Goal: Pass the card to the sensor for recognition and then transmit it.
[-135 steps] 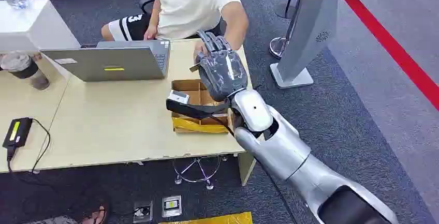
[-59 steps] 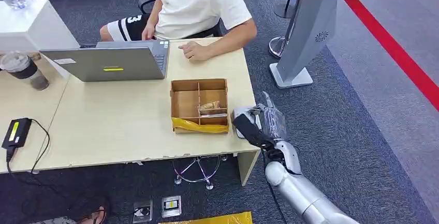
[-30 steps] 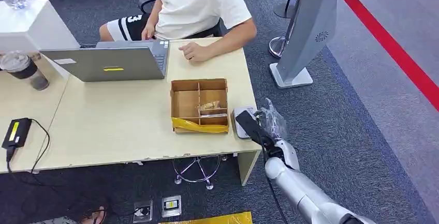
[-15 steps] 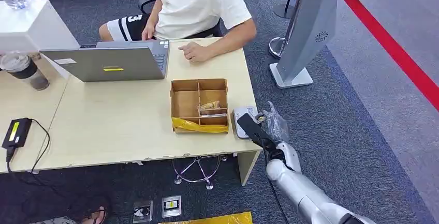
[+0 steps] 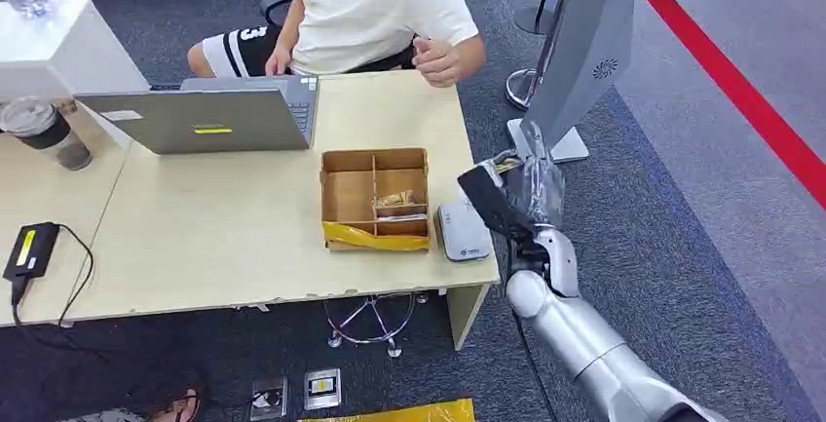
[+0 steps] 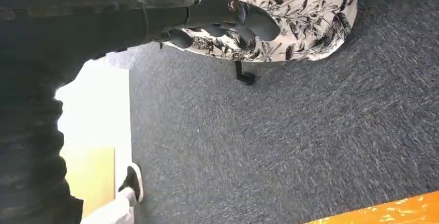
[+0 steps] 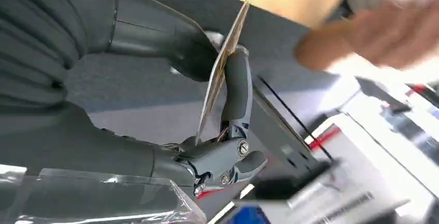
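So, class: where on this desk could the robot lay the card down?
Bare desk lies between the laptop and the near edge, left of the cardboard box. It is crowded at the right corner, where the sensor lies beside the box.

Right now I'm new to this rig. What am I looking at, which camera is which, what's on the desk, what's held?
It is a two-legged humanoid robot with silver arms and many-fingered hands. The wide picture is from its head, looking forward and down. The other two come from cameras at its wrists and are turned.

In the head view the right hand is raised beside the desk, near a grey standing kiosk. The right wrist view shows it pinching a thin card between thumb and finger.

On the desk lie a divided cardboard box, a small grey card sensor, a laptop, a lidded cup and a small black device with a cable. A person sits behind, one hand lifted.

The left wrist view looks at carpet; the left hand has its fingers stretched out, holding nothing.
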Tool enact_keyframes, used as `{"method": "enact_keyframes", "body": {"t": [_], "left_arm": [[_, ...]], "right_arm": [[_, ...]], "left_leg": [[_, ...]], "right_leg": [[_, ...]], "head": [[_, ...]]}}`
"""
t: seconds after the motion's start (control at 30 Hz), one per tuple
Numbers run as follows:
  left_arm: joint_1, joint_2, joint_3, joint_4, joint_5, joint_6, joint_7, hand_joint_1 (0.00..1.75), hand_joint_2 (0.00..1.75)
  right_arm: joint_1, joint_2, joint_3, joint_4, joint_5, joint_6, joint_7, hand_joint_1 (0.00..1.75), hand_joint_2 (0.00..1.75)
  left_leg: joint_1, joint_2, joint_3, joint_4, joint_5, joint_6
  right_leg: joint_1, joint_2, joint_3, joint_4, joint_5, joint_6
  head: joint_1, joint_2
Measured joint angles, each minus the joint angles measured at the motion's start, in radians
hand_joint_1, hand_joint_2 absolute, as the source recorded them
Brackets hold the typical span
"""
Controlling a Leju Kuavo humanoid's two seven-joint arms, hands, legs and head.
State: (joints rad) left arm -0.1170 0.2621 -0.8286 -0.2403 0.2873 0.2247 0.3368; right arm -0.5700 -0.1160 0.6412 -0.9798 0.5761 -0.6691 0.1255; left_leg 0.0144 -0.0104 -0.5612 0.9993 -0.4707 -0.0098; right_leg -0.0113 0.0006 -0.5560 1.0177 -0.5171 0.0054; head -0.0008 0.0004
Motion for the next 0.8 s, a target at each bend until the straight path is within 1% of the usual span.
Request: {"method": "enact_keyframes", "body": {"t": [0.1,0.2,0.27,0.33,0.4,0.47,0.53,0.73,0.8], "left_arm": [[0.001,0.000,0.000,0.000,-0.008,-0.001,-0.003,0.00,1.75],[0.002,0.005,-0.001,0.000,-0.023,-0.007,-0.014,0.00,1.75],[0.000,0.005,-0.001,0.000,-0.032,-0.009,-0.025,0.00,1.75],[-0.001,0.005,-0.001,0.000,-0.048,-0.011,-0.041,0.00,1.75],[-0.002,0.005,-0.002,0.000,-0.064,-0.013,-0.056,0.00,1.75],[-0.007,0.005,-0.003,0.000,-0.077,-0.013,-0.066,0.00,1.75],[-0.010,0.005,-0.003,0.000,-0.084,-0.012,-0.076,0.00,1.75],[-0.012,0.003,-0.004,0.000,-0.098,-0.014,-0.083,0.00,1.75],[-0.012,0.002,-0.004,0.000,-0.098,-0.016,-0.083,0.00,1.75]], "right_arm": [[0.001,-0.007,-0.022,-0.090,0.056,-0.004,0.035,1.75,1.75],[-0.033,-0.020,-0.042,-0.301,0.149,0.021,0.068,1.75,1.75],[-0.076,-0.021,-0.041,-0.370,0.210,0.068,0.078,1.75,1.75],[-0.112,-0.012,-0.035,-0.396,0.257,0.163,0.104,1.75,1.75],[-0.158,0.009,-0.022,-0.386,0.270,0.256,0.116,1.75,1.75],[-0.214,0.036,-0.006,-0.340,0.286,0.306,0.120,1.75,1.75],[-0.261,0.063,0.004,-0.268,0.322,0.317,0.126,1.75,1.75],[-0.338,0.133,0.054,-0.037,0.528,0.322,0.171,1.75,1.75],[-0.350,0.153,0.063,0.024,0.548,0.336,0.182,1.75,1.75]], "left_leg": [[0.000,-0.001,-0.001,0.000,0.000,0.000],[0.000,0.001,-0.001,0.000,0.000,0.000],[0.000,0.001,0.000,0.000,0.000,0.000],[0.000,0.001,0.000,0.000,0.000,0.000],[0.000,0.001,-0.002,-0.001,0.001,-0.001],[0.000,0.001,-0.001,-0.001,0.002,0.000],[0.000,-0.002,-0.002,-0.001,0.003,0.000],[0.000,-0.003,-0.003,0.000,0.003,0.000],[0.000,-0.003,-0.003,0.000,0.003,0.000]], "right_leg": [[0.000,-0.001,0.000,0.000,0.001,0.001],[0.000,0.000,-0.001,0.000,0.001,0.001],[0.000,0.001,0.000,0.000,0.001,0.001],[0.000,0.001,0.001,0.000,0.001,0.001],[0.000,0.001,0.000,0.001,0.001,0.000],[0.000,0.001,0.000,0.001,0.002,0.000],[0.000,-0.002,0.000,0.001,0.002,0.000],[0.000,-0.002,0.000,0.001,0.001,0.000],[0.000,-0.002,-0.001,0.001,0.001,0.000]], "head": [[0.000,0.000],[0.000,0.000],[0.000,0.000],[0.001,0.000],[0.000,0.000],[0.000,0.000],[0.000,0.000],[0.000,0.000],[0.000,0.000]]}}
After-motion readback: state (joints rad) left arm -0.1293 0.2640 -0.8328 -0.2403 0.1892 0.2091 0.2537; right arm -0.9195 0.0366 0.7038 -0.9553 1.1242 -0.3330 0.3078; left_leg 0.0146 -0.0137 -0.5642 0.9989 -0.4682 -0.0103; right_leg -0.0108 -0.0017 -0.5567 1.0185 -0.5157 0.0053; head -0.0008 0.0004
